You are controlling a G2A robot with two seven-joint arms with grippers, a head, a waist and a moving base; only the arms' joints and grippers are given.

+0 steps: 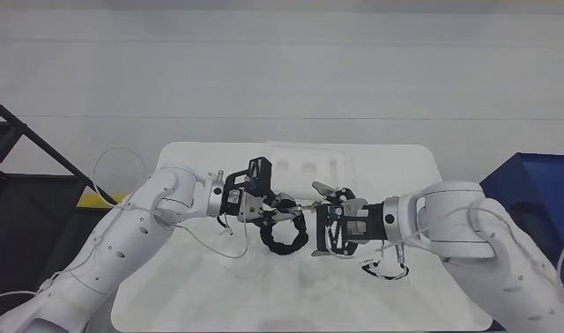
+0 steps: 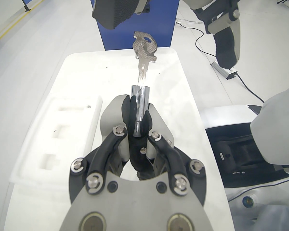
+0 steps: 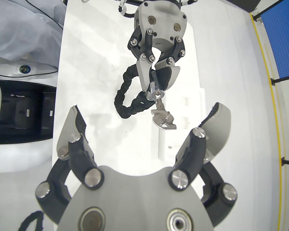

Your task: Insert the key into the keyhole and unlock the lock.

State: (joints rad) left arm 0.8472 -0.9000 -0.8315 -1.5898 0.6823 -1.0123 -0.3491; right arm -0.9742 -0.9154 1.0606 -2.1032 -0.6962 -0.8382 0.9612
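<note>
left gripper (image 2: 137,111): clamped hard on the lock barrel (image 2: 139,97), one finger on each side, so the keyhole end pokes out past my fingertips and faces my other arm.
key (image 2: 145,49): there it is, blade seated in the keyhole (image 3: 158,94), head standing free beyond the barrel with a small ring through it. From my right wrist it looks a touch off the barrel's line.
right gripper (image 3: 147,115): spread wide and carrying nothing. The key's head sits just ahead of the gap between my pads and touches neither one.
cable (image 3: 125,102): the black sleeved loop hangs off the barrel beside my left fingers, out of the key's way. I cannot tell whether it reaches the table (image 1: 220,289).
foam tray (image 2: 33,145): white, with cut-out pockets, lying on the table off to one side below my left gripper.
why this hold: I judge the left grip is there to brace the barrel against twisting, leaving the head clear for the right.
step: insertion looks done and the turn is not yet made.
next: close on the flat faces of the head, then rotate.
risk: catching the ring or only an edge, and slipping off.
</note>
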